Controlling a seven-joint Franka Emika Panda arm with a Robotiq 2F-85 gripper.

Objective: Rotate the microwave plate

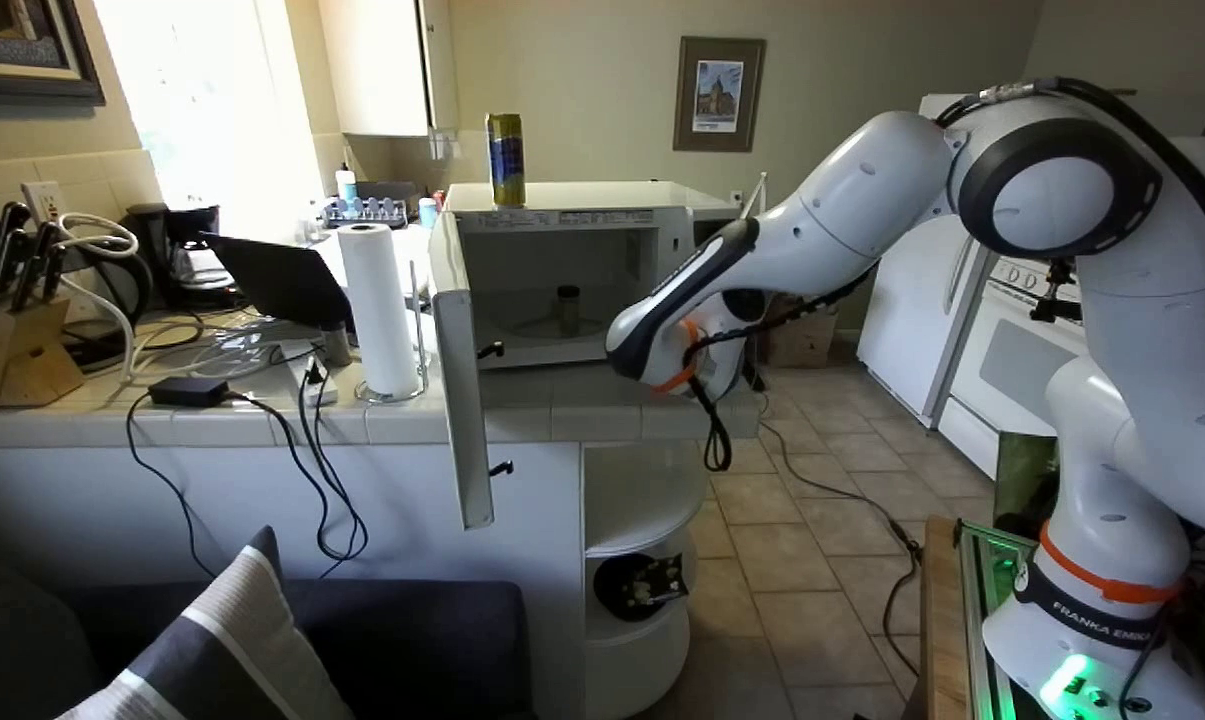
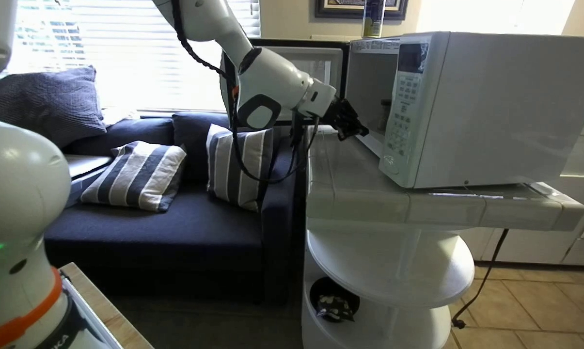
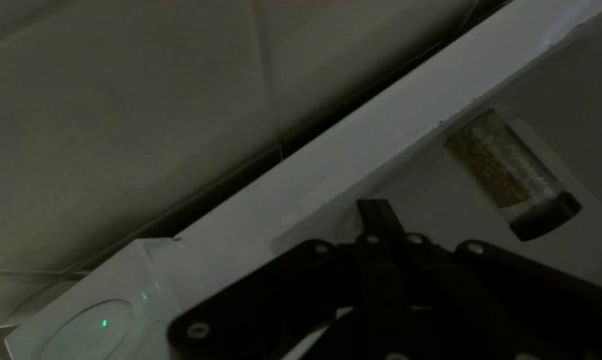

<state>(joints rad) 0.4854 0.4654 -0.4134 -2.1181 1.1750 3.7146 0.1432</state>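
The white microwave stands on the tiled counter with its door swung wide open. Inside its cavity the plate shows faintly as a pale disc, and a small dark-lidded jar stands upright on it. In the wrist view the jar lies to the right of my fingertips; the plate's outline is too dim there to make out. My black gripper is shut with nothing between its fingers. In an exterior view the gripper is at the front of the cavity opening, beside the control panel; contact cannot be told.
A tall can stands on top of the microwave. Left of the open door are a paper towel roll, a black laptop and cables. The counter edge runs beneath the gripper, with a dark sofa beyond.
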